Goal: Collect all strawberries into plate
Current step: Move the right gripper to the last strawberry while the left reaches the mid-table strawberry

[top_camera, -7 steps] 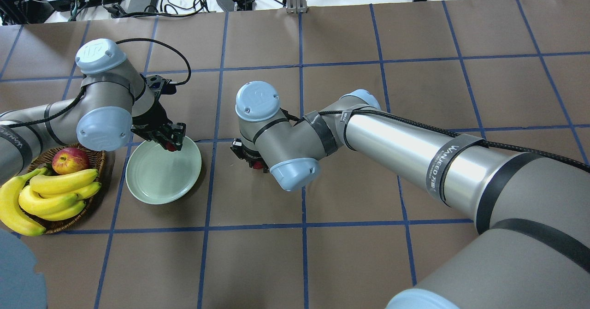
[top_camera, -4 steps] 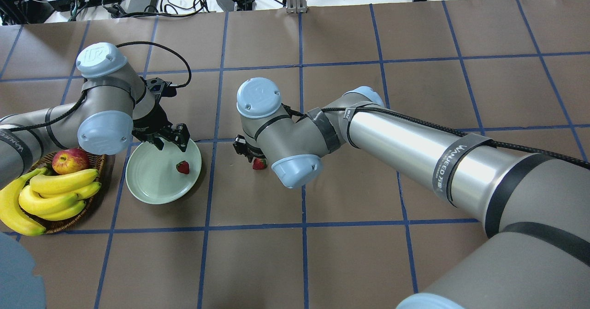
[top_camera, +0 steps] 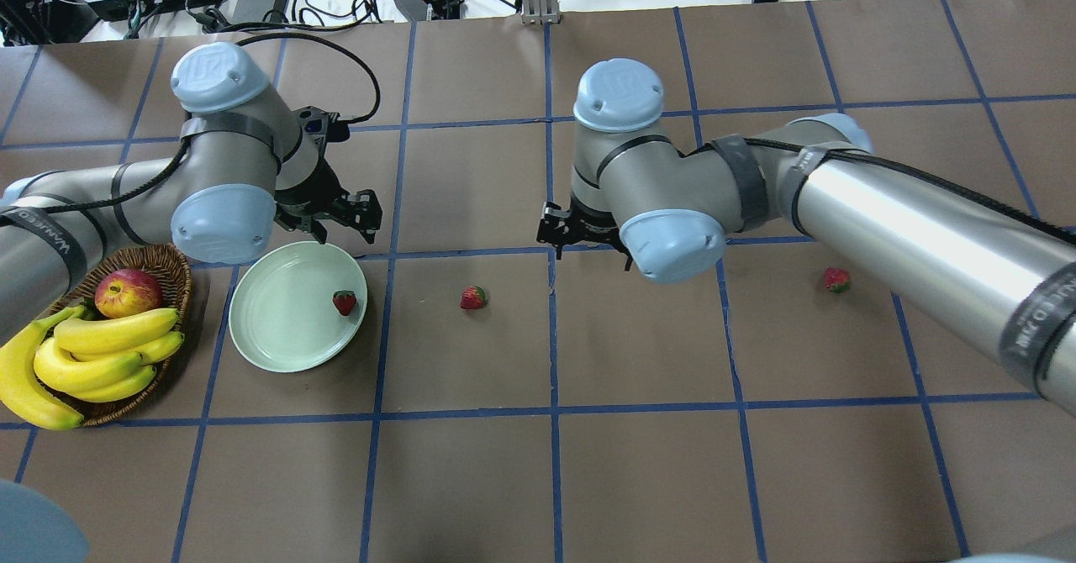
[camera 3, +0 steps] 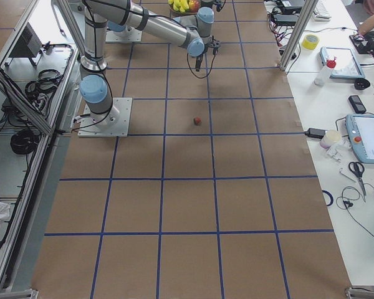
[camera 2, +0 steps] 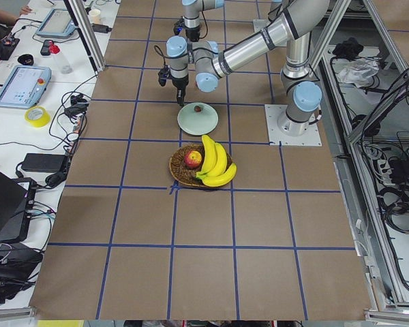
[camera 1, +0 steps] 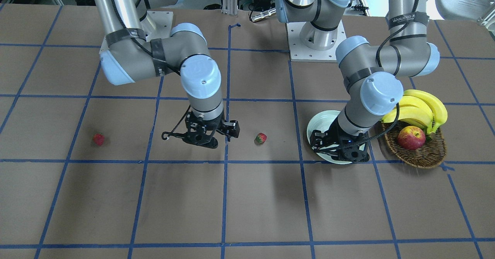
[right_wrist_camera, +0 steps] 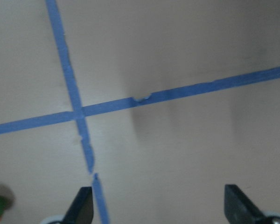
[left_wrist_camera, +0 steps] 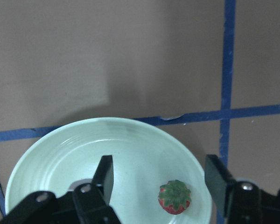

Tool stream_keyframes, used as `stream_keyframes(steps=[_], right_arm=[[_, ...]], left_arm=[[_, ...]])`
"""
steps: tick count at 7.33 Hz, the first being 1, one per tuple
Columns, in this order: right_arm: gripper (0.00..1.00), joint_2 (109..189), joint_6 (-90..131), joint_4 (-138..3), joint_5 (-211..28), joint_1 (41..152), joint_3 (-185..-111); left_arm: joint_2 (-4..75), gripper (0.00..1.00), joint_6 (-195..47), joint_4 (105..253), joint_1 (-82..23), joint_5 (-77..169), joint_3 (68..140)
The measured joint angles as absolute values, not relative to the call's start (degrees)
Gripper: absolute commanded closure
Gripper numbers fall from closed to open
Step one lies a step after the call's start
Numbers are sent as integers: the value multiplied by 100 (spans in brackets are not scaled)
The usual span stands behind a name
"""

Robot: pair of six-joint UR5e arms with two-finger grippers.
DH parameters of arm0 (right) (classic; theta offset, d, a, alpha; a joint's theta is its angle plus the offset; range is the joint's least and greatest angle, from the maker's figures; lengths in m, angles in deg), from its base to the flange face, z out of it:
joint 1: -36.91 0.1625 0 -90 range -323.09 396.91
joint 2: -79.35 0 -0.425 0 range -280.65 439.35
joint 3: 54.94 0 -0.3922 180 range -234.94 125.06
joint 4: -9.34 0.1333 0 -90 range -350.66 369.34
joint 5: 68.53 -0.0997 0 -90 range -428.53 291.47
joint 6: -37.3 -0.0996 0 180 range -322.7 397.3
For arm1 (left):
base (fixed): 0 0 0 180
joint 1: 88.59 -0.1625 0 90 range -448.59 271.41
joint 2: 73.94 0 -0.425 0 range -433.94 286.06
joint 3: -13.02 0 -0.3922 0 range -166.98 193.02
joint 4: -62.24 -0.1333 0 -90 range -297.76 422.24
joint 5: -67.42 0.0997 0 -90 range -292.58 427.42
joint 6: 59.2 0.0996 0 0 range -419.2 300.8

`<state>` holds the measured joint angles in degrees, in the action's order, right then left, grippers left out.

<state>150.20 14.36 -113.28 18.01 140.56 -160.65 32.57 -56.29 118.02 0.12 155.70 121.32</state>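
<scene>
— Which step, going by the layout?

— Between pickups, most likely. One strawberry already in the plate, lying just inside the rim on the side toward the right end of the surface. Two more out on the bare paper.

— Where exactly?

— A second strawberry just beside the plate, toward the right end, apart from the rim. A third strawberry well beyond that, farther toward the right end, in roughly the same row.

— And the jaws?

— Spread wide on the right, only partly open on the left. Nothing held by the left gripper, hovering over the plate's edge on the operators' side. Nothing either in the right gripper, hanging between the two loose berries, with taped paper below and a green cap just at the corner of the wrist view.

— Next move, then?

— Probably a descent onto one of the loose berries. Calls for centring the open jaws over the fruit, dropping close to the surface, and closing gently on something small, round and soft. Then carrying over the raised rim and releasing low, so as not to bounce the berry out or strike the one already there.

— Anything to steer clear of?

— The wicker basket with apple and bananas, just beside the plate toward the left end. Not part of the job.
</scene>
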Motion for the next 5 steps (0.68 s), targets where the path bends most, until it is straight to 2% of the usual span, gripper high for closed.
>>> stream_keyframes(steps=[1,2,3,5], right_arm=[[3,15248,2310,-11390,1909,13538,-16412],[9,15423,3243,-11489,2081,12964,-16722],[10,15516,4046,-11567,2228,12461,-16915],[16,15551,5256,-11669,2430,11504,-17128]], left_arm=[[3279,26,-6112,11722,495,15562,12104],[3325,29,-6343,11537,989,15542,12095],[3386,33,-6381,11381,1368,15523,12112],[3501,37,-5838,11249,1697,15520,12316]])
